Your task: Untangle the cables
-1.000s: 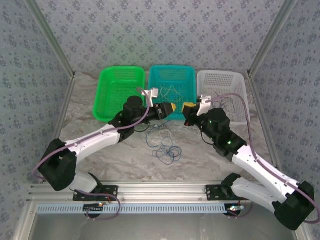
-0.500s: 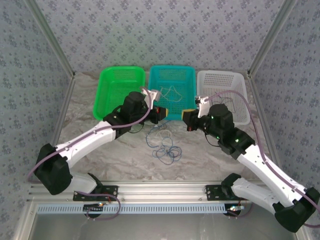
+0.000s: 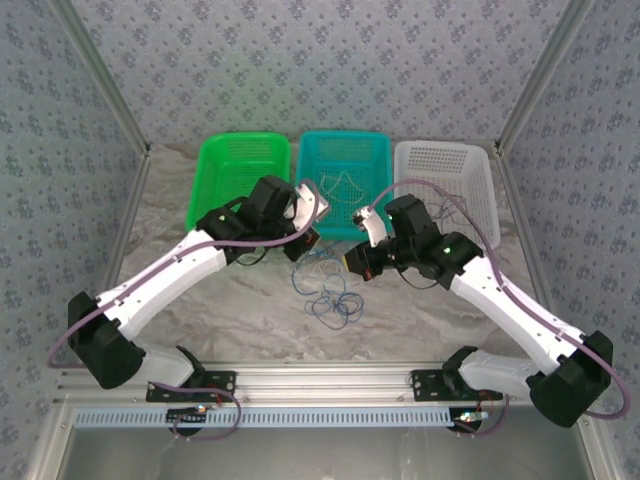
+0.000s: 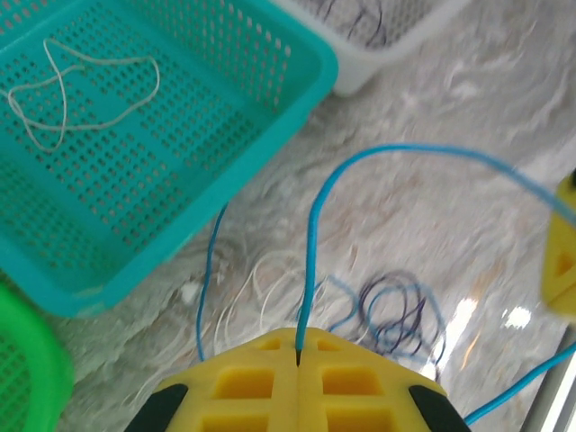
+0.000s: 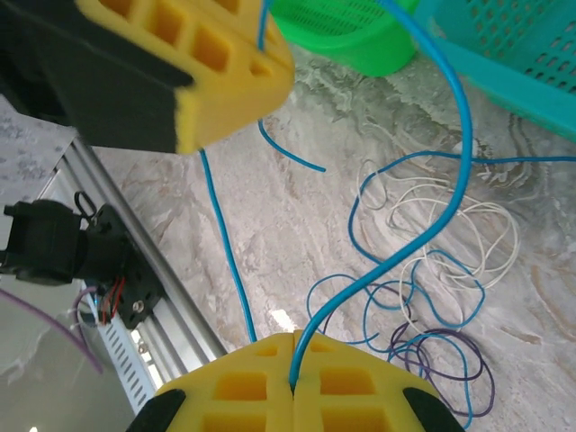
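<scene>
Pinching a blue cable (image 4: 310, 234) in left gripper (image 4: 297, 355): yellow pads (image 4: 243, 382) pressed fully together, strand exiting at the seam. Same on right gripper (image 5: 292, 364): closed tight on a blue strand, which arcs up and toward the far side. Can't tell whether both grips are on one and the same cable. Holding both grippers above the marble table (image 3: 400, 310), close together, just near of the teal basket (image 3: 345, 135). Below them on the table, a loose pile of cables (image 3: 328, 292): blue, white and dark loops overlapping. Also a white cable (image 4: 63, 99) lying in the teal basket, dark cables (image 4: 382, 25) in the white basket (image 3: 445, 147) far right, green basket (image 3: 245, 140) far left.
</scene>
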`<control>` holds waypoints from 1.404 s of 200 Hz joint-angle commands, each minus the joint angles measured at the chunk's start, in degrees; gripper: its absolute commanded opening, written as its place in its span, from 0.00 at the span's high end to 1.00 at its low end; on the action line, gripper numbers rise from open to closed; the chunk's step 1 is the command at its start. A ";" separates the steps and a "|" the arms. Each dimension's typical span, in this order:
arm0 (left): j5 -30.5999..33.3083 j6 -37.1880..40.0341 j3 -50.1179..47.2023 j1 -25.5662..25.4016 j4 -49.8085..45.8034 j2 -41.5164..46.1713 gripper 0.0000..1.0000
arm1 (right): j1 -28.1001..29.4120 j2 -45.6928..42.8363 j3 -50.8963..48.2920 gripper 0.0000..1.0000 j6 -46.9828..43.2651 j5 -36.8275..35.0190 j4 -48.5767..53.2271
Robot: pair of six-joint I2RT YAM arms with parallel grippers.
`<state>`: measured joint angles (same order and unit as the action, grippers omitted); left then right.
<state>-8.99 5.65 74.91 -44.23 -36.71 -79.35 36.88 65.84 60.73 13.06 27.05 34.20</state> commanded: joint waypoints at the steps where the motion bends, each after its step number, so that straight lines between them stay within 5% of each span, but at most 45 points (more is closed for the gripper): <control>1: 11.74 9.46 1.44 0.17 -7.32 0.20 0.97 | -0.57 0.76 2.31 1.00 -4.82 1.90 11.92; 70: 23.72 11.06 -2.85 0.25 -2.65 4.49 1.00 | -3.69 4.21 5.74 0.99 -8.97 -12.60 21.42; 108: 21.36 9.54 -3.82 1.49 -1.24 5.74 1.00 | -8.68 3.40 4.92 1.00 -9.04 -17.65 18.32; 168: 20.33 9.18 -5.00 1.51 -0.15 6.29 1.00 | -8.76 5.06 9.51 0.97 -14.02 -22.50 17.28; 216: 22.94 12.25 -4.63 1.56 0.62 7.48 1.00 | -7.55 9.54 10.81 0.80 -18.55 -26.50 17.42; 281: 21.56 11.86 -1.50 1.68 0.26 5.67 1.00 | -7.91 13.17 10.90 0.73 -19.29 -28.24 12.38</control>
<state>11.81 17.12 69.93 -42.63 -35.46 -73.21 29.36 78.19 70.24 -5.48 -0.25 48.40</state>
